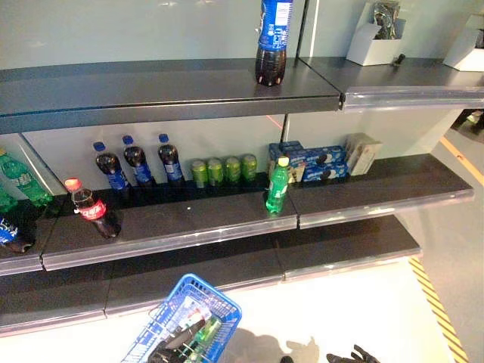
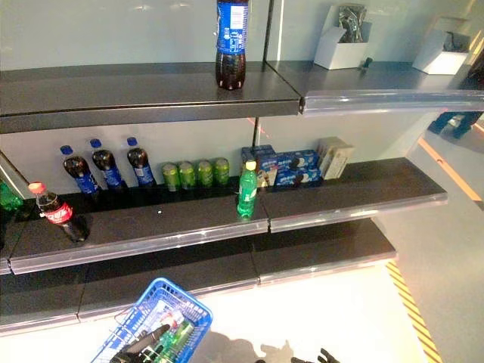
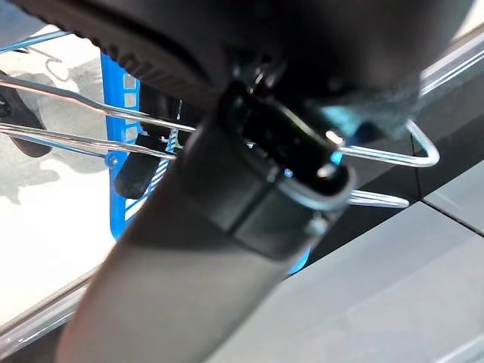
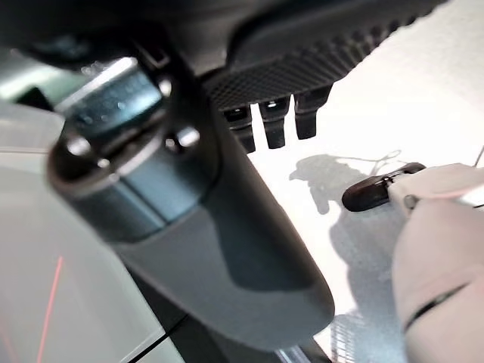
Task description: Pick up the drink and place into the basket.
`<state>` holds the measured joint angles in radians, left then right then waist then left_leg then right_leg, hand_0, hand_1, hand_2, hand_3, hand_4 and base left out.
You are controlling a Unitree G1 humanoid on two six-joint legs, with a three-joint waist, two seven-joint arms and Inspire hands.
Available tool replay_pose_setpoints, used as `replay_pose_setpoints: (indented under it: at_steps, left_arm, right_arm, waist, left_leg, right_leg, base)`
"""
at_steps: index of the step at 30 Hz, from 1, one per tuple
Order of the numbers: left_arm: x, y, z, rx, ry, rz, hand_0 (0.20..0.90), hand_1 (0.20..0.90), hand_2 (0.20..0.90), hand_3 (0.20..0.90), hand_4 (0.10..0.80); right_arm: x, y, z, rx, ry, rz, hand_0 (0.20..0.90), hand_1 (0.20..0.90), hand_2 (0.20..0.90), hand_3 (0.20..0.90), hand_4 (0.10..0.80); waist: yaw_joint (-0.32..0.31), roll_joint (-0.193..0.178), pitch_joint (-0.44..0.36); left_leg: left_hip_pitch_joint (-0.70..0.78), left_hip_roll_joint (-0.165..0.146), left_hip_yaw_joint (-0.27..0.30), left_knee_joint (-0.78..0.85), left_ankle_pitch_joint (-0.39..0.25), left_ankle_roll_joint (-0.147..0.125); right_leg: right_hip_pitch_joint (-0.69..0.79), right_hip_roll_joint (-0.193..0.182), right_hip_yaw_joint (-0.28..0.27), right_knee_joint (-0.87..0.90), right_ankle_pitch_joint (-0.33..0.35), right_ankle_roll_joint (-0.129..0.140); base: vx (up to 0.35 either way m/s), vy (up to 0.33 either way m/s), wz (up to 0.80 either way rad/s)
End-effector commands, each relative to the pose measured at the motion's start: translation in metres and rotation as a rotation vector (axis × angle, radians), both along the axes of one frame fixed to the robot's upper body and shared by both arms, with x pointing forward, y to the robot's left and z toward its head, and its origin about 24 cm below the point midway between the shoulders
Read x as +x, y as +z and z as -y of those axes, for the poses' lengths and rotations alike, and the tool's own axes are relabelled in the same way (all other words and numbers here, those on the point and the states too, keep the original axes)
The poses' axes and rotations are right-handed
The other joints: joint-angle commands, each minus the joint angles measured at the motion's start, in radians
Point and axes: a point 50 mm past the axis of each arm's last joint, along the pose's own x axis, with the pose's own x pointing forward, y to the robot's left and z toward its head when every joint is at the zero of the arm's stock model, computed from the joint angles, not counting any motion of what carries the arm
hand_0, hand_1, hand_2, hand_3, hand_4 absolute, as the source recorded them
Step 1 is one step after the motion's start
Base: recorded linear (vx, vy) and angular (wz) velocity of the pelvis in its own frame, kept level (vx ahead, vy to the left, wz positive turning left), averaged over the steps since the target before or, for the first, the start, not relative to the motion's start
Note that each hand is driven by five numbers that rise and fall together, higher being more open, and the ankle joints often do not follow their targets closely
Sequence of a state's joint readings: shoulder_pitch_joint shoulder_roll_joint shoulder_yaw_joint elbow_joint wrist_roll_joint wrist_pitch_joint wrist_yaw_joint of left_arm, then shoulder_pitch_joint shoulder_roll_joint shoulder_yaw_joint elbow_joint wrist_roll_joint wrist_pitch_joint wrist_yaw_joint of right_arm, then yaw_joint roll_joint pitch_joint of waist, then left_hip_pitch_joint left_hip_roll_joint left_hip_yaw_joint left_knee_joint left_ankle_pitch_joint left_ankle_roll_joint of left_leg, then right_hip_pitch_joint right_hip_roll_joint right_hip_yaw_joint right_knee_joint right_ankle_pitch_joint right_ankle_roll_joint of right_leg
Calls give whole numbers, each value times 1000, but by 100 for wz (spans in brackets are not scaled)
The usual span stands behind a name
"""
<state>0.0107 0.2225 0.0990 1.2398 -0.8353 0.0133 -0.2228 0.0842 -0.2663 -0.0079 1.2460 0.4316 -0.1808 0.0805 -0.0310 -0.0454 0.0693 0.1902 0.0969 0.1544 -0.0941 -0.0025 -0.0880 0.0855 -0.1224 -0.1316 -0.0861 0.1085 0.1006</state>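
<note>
In the head views a blue plastic mesh basket point(image 1: 193, 321), already holding a few bottles, hangs low in front of the dark shelving, the left hand point(image 1: 178, 342) at its wire handle, while a green plastic bottle with a yellow cap point(image 1: 277, 185) stands upright and alone at the front edge of the middle shelf point(image 1: 189, 223), the likeliest drink to fetch. The left wrist view shows that hand's fingers hooked round the basket's wire handle point(image 3: 382, 155). The right wrist view shows the right hand point(image 4: 276, 121) low over the pale floor holding nothing, its fingers seemingly relaxed; reaching up from there, it could knock the bottle off the edge.
</note>
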Motion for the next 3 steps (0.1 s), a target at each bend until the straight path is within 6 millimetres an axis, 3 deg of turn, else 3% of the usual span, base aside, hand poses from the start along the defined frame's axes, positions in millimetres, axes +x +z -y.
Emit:
replay_pose_setpoints:
  at_steps: [1, 3]
  left_arm:
    - [32, 20, -26, 87, -79, 207, 300, 300, 300, 200, 100]
    - [32, 20, -27, 86, -83, 206, 300, 300, 300, 200, 100]
  right_arm:
    - [30, 10, 12, -34, 19, 98, 900, 900, 900, 900, 800]
    - [28, 10, 11, -30, 20, 94, 900, 900, 900, 900, 800]
  waist:
    - [25, 39, 24]
    - [26, 38, 23]
  left_leg:
    - [-29, -95, 21, 7, -43, 74]
    - [-29, -93, 25, 7, -44, 74]
  right_leg:
    - [24, 11, -35, 130, -120, 33]
    - [24, 11, -37, 126, -122, 33]
  base:
    - [0, 0, 0]
    - [0, 0, 0]
